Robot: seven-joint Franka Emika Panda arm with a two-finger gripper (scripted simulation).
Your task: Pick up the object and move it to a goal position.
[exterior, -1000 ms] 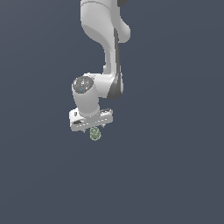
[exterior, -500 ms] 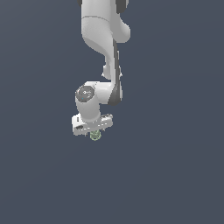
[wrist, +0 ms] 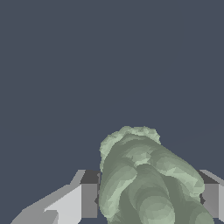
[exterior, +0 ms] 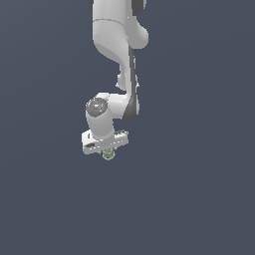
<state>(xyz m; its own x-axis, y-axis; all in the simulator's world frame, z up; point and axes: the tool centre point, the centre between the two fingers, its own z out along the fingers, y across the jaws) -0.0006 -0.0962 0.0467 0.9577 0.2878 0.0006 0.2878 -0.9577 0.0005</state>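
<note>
1 arm was present, a white Panda reaching down from the upper part of the exterior view, with its tool pointing downward over a plain dark grey surface. No edge or corner of that surface showed, so whether it was a bench or a floor could not be told, and no goal marker was visible in either view.

The object sat directly under the tool's crossbar in the exterior view, only its pale green lower part showing. Whether it rested on the surface or hung clear of it could not be told.

In the wrist view the object filled the space between the 2 fingers, its flanks meeting both dark pads. The tool appeared to be pinching the object across its middle.

Handling, as a judgement:
1. The object looked small and therefore probably light.
2. Its lumpy, knobbly faces gave uneven contact, so it could roll or pivot between flat pads.
3. It looked rigid; nothing suggested that it yielded under the pads.
4. The best hold was across the widest part of the body, pads on opposite bulges, with the object deep between the fingers.
5. Transfer should be smooth, as a jerk could twist it loose.
</note>
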